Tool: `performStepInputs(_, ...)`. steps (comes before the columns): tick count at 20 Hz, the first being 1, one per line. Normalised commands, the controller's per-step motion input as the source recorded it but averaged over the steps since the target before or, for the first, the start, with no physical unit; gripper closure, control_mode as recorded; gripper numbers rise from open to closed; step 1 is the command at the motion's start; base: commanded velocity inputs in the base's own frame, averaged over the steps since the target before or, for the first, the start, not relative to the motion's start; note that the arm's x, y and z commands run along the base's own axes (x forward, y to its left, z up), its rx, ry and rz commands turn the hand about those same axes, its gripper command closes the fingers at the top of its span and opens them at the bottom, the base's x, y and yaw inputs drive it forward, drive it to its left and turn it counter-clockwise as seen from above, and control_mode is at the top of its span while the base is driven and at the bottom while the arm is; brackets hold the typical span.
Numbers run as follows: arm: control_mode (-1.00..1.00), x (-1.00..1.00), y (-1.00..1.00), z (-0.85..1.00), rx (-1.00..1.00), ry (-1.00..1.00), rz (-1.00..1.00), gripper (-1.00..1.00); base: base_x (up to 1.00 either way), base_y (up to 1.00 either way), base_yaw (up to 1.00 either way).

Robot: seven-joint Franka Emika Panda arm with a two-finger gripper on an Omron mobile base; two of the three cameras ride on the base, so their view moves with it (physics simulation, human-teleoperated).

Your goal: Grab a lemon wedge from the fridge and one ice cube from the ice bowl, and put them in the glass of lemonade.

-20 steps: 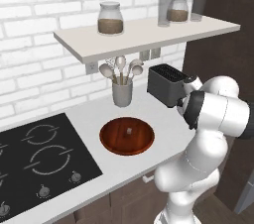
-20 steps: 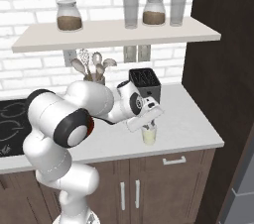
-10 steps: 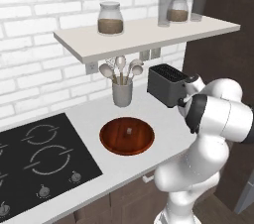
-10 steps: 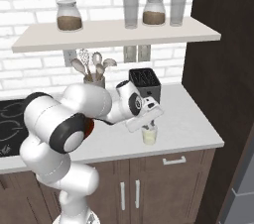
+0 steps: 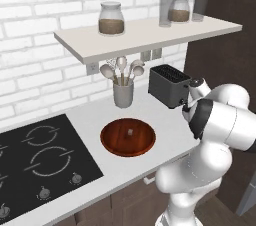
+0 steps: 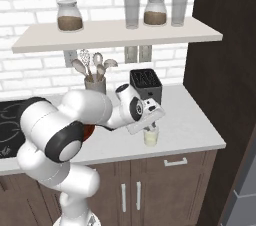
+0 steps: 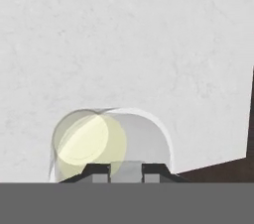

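My gripper point(image 7: 126, 168) hangs directly above the glass of lemonade point(image 6: 151, 137), which stands on the pale counter point(image 6: 190, 125) near its front edge, to the right of my arm and in front of the toaster point(image 6: 146, 84). In the hand view the glass's rim point(image 7: 111, 139) sits just under my two dark fingertips point(image 7: 96, 170), and between them I see a small pale grey block, the ice cube point(image 7: 126, 169) as far as I can tell, so my jaws are narrowed around it with little gap to spare. The counter round the glass is bare on its right and far sides, running out to the right-hand edge where the dark panel point(image 6: 220, 60) rises (that corner shows as a brown wedge in the hand view). The front edge of the counter lies just near the glass, with wooden cupboard doors point(image 6: 150, 190) below. To the left the ice bowl point(image 5: 128, 136) rests on the counter well apart from the glass, one pale cube point(image 5: 130, 131) lying near its middle, with the utensil cup point(image 5: 123, 92) beyond it and the hob point(image 5: 35, 162) further left. The shelf point(image 6: 115, 34) overhangs the far part of the counter, well above my wrist.
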Motion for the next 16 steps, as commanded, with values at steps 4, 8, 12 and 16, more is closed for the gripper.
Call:
performStepInputs(4, -1.0, 0.0, 0.01, 0.06, -0.02, -0.09, 0.0, 1.0, 0.0, 0.0, 0.0)
performStepInputs(8, -1.0, 0.0, 0.0, 0.11, 0.0, -0.07, -0.01, 1.0, 0.0, 0.0, 0.0)
performStepInputs(12, -1.0, 0.0, 0.0, 0.04, 0.0, -0.04, -0.01, 1.0, 0.0, 0.0, 0.0)
performStepInputs(16, -1.0, 0.0, 0.0, 0.06, 0.0, -0.01, -0.01, -1.0, 0.0, 0.0, 0.0)
